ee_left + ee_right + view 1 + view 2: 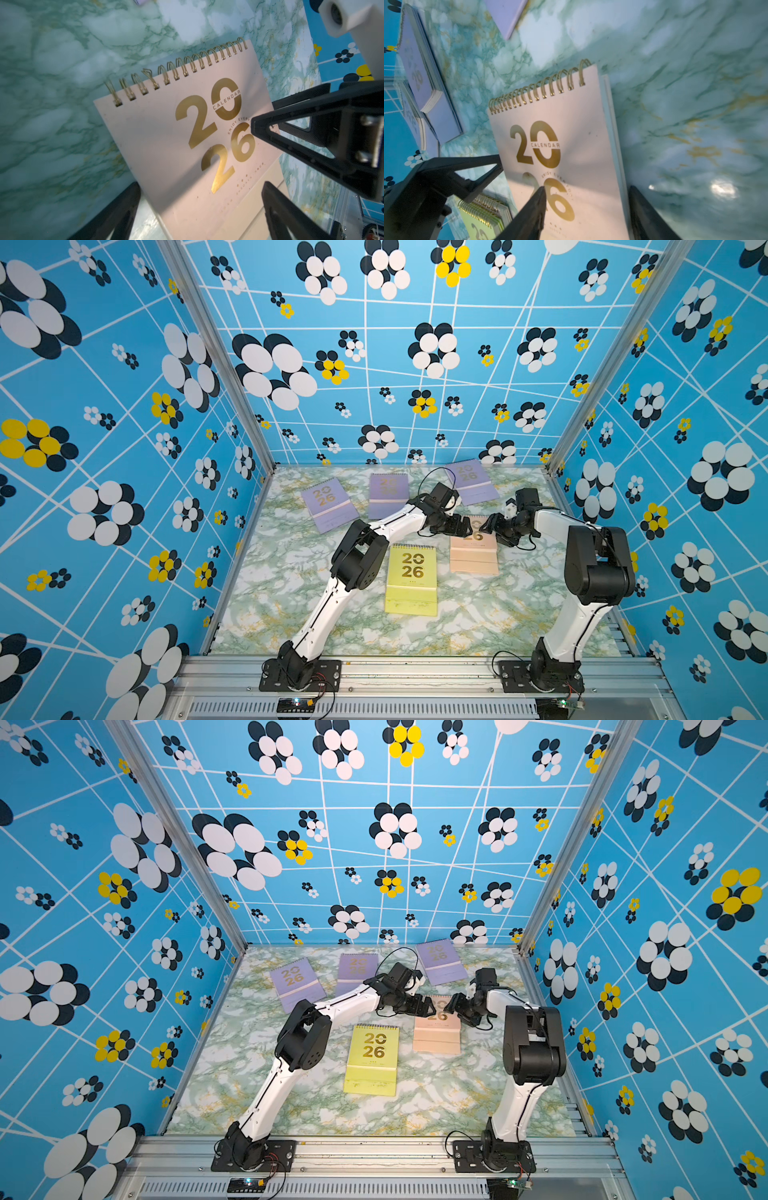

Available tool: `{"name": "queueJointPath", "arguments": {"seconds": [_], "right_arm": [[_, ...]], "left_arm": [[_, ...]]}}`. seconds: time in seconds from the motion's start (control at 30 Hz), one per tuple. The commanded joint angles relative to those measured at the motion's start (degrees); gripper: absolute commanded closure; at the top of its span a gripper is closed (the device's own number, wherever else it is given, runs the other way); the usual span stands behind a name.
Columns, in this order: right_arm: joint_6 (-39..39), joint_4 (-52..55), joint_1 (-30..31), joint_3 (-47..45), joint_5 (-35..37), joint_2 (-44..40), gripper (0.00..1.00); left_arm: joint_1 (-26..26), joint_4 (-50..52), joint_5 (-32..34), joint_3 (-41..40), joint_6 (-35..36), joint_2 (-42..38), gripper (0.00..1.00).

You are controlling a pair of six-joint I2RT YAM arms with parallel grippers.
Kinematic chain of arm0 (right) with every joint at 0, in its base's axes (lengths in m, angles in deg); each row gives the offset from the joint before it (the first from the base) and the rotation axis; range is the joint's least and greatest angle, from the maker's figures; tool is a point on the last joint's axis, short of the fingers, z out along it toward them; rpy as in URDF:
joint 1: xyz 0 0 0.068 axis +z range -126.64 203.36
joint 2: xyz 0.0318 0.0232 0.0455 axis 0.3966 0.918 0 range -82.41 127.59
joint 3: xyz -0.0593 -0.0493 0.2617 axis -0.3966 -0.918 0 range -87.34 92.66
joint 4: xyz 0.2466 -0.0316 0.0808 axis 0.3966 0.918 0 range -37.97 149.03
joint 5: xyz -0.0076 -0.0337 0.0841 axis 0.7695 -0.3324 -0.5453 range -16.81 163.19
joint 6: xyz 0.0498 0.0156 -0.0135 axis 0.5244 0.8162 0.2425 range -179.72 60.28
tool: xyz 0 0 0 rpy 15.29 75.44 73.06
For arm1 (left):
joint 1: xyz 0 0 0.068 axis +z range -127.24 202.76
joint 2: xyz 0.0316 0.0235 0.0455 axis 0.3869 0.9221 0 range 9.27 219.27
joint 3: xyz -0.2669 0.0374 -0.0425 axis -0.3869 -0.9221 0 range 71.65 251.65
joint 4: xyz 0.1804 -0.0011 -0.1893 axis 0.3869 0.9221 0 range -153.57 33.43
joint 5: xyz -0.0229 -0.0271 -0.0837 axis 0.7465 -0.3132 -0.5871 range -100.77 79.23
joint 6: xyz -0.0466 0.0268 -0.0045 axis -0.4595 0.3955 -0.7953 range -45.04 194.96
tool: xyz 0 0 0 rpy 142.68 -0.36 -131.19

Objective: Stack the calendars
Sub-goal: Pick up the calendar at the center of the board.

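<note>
Both grippers hover over a peach calendar (473,551) (437,1032) lying flat on the right of the table. My left gripper (462,526) (201,187) is open, and its fingers straddle the calendar's back-left side without touching it. My right gripper (487,526) (588,189) faces it from the right, jaws apart. One finger (533,207) hangs over the gold "26" and the other (645,212) is just past the calendar's edge. A yellow calendar (411,578) lies in front. Three lilac calendars (330,504) (387,493) (471,481) lie along the back.
The table (291,605) has a green marble pattern and is closed in by blue flowered walls (124,448) on three sides. An aluminium rail (415,672) at the front carries both arm bases. The left forearm (390,522) crosses in front of the middle lilac calendar.
</note>
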State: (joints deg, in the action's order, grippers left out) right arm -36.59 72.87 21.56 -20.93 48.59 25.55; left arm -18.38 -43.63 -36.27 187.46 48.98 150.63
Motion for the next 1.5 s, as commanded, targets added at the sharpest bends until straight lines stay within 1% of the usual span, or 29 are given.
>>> {"name": "queueJointPath", "arguments": {"seconds": [0.0, 0.3, 0.63, 0.8, 1.0, 1.13, 1.4, 1.47], "right_arm": [[0.56, -3.21, 0.94, -1.19, -7.26, -3.18, 0.37], [2.34, -6.75, 0.97, -3.0, -10.71, -5.19, 0.38], [3.5, -7.72, 0.95, -3.57, -11.95, -6.95, 0.42], [4.09, -8.4, 0.92, -4.16, -12.49, -7.31, 0.51], [4.27, -8.47, 0.97, -4.62, -12.14, -7.77, 0.55], [4.73, -8.76, 0.99, -4.97, -12.05, -7.74, 0.61], [5.28, -8.58, 0.95, -5.05, -10.63, -8.68, 0.83], [5.1, -7.74, 0.94, -4.84, -9.17, -9.28, 0.88]], "left_arm": [[0.16, -1.62, -3.9, -4.07, -2.13, 0.13, 0.07], [0.76, -5.4, -5.81, -6.46, -2.9, -1.26, 0.07], [1.06, -8.98, -7.26, -8.22, -3.88, -2.71, 0.07], [1.33, -11.62, -8.21, -9.8, -4.38, -3.81, 0.07], [1.42, -12.47, -8.48, -10.55, -4.34, -4.44, 0.07], [1.42, -13.77, -8.63, -11.34, -4.65, -5.07, 0.07], [1.51, -15.06, -8.77, -11.78, -4.57, -5.78, 0.07], [1.56, -15.02, -8.7, -11.66, -4.27, -6.02, 0.07]]}}
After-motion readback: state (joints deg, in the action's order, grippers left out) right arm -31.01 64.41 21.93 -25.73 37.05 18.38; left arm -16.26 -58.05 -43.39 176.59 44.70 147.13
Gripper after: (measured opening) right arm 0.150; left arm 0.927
